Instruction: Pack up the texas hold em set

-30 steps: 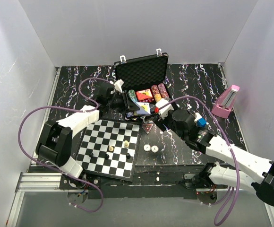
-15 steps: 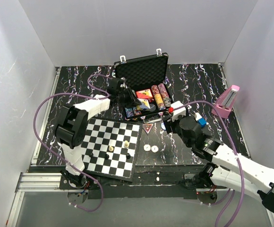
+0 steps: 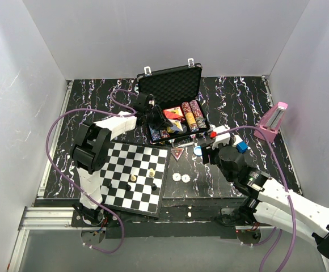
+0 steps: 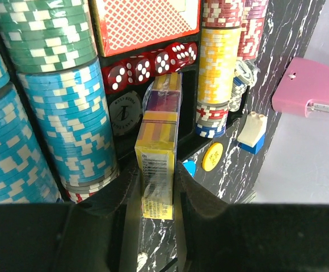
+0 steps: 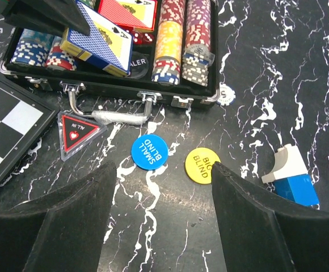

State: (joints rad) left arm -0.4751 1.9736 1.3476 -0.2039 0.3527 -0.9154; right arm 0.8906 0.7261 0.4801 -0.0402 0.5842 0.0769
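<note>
Between the jaws of the left gripper [image 4: 157, 180] the card deck [image 4: 159, 136] is clamped on its narrow edge, above the open briefcase [image 3: 170, 85]. The red dice [image 4: 147, 65] lie just ahead of the fingertips, with chip rows [image 4: 68, 113] at both sides. I think the deck should be laid flat and lowered straight down, without pushing the dice. The right gripper [image 5: 159, 187] stands wide and empty; just ahead of its jaws lie the blue button [image 5: 149, 151] and the yellow button [image 5: 202, 162].
</note>
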